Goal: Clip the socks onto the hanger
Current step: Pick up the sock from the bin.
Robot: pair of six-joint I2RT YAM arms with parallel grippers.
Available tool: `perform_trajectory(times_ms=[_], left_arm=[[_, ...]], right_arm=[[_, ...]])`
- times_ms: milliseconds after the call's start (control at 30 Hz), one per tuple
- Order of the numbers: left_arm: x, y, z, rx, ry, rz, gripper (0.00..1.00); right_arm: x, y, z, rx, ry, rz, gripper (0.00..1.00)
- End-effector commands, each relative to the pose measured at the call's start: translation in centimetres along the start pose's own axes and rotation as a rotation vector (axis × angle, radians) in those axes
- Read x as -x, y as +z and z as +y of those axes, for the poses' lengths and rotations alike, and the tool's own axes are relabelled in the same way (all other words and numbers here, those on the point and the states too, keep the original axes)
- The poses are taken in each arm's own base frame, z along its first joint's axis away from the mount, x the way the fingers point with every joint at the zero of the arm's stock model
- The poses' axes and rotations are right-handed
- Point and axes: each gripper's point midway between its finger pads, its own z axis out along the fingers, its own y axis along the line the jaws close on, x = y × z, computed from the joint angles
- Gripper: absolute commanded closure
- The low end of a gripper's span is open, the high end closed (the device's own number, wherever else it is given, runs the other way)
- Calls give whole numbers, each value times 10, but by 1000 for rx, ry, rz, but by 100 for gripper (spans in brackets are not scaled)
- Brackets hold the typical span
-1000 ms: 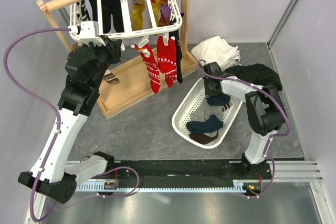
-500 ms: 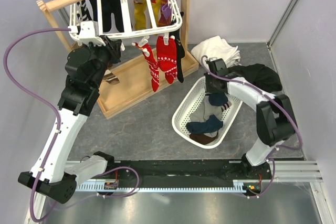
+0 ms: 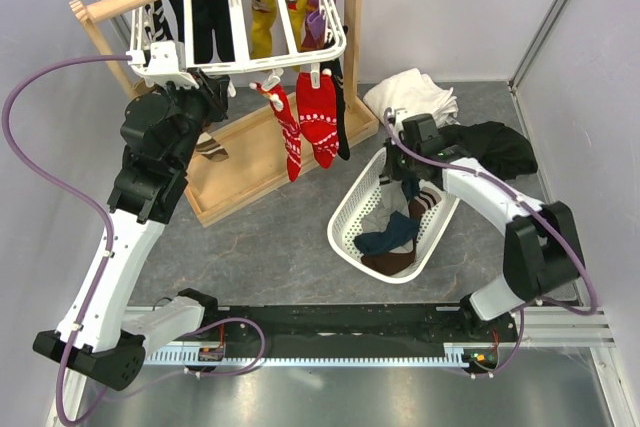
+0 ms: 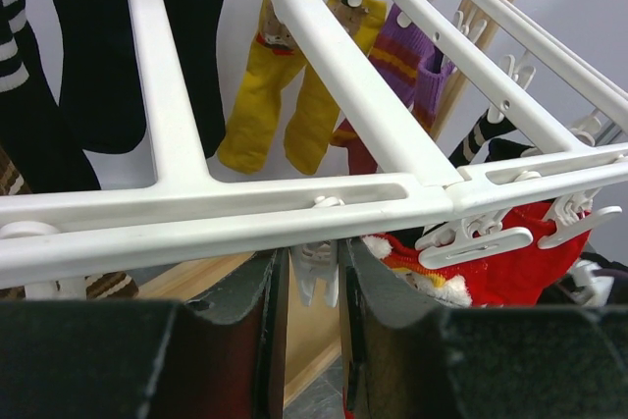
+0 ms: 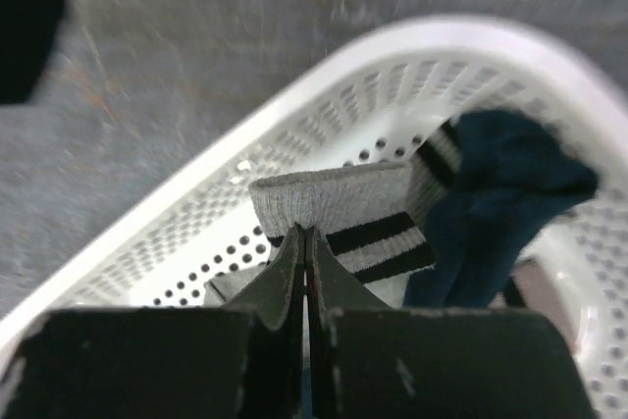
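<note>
**Ref. landmark:** white plastic lattice basket point(image 3: 355, 207). All pos. are given relative to it.

**1. Right gripper** point(image 5: 306, 237)
- A sec. ago the jaws were part-open over the basket. They are now fully closed.
- They pinch the top edge of the grey knitted sock w/ dark-and-white striped cuff point(image 5: 334, 198).
- Sock pos.: inside the basket, cuff raised off the floor. Its toe end is hidden.
- A dark blue sock point(image 5: 500, 183) lies just beside it in the basket.
- The arm's elbow has swung outward, away from the basket.

**2. Left gripper** point(image 4: 312, 287)
- No change over the last sec.
- Pos.: above and left of the basket, under the front bar of the white plastic slatted drying hanger point(image 4: 294, 208).
- The jaws are narrow, w/ a white clip peg point(image 4: 316, 277) between the fingers. It looks pinched.

**3. Red socks w/ white knitted pattern** point(image 3: 318, 117)
- Already pegged on the hanger's front edge, up-left of the basket.
- They hang at a slightly different angle than a sec. ago.

**Meaning for the task**
- Pick-up of one grey sock is under way, but it has not yet cleared the basket.
- Probable next step: let it go in the basket and grip it anew.
- Caution: the pinch is on a thin fabric edge, so slip is possible. The dark blue sock may also drag along.
</note>
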Motion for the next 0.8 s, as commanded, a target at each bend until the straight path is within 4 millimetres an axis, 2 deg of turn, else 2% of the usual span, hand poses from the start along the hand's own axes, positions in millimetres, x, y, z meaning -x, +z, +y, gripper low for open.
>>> perform_trajectory(times_ms=[0,167,267,367,533,633,767], left_arm=[[7,-3,3,15,34,-24,98],[5,-2,3,12,35,-18,98],[6,-2,3,13,39,-21,98],[6,-2,4,14,41,-20,98],[6,-2,3,13,41,-18,98],[7,-1,2,10,41,-21,98],[5,-1,3,11,42,-15,98]], right_arm=[[-45,23,0,-17,-2,144,100],[-69,42,-11,-141,-60,215,98],[-72,49,-14,-185,-87,208,93],[-70,53,-16,-207,-93,183,86],[-86,61,-16,-206,-133,225,74],[-100,66,-16,-211,-145,259,70],[-114,70,-18,-216,-155,296,71]])
